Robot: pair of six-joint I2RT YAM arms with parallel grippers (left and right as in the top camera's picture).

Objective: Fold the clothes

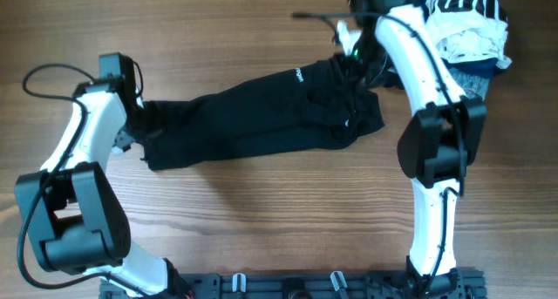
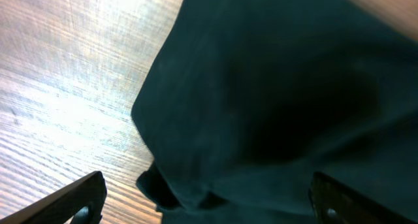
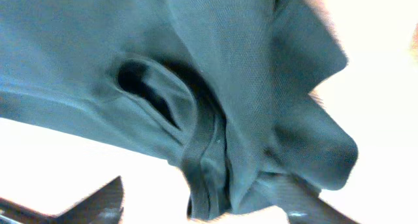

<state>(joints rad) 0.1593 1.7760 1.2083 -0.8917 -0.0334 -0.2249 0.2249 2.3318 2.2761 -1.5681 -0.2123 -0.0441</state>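
A black garment (image 1: 261,116) lies stretched across the middle of the wooden table, bunched at its right end. My left gripper (image 1: 138,116) is over its left end. In the left wrist view the fingers (image 2: 212,201) stand wide apart, with the dark cloth (image 2: 274,100) lying between and beyond them. My right gripper (image 1: 353,53) is at the garment's upper right end. In the right wrist view its fingers (image 3: 202,208) are apart around a bunched fold with a seam (image 3: 215,152), and the right finger is above the cloth.
A pile of other clothes (image 1: 471,29), white, dark blue and striped, sits at the table's back right corner behind the right arm. Bare wood table (image 1: 261,212) lies in front of the garment. A cable (image 1: 314,18) runs near the right gripper.
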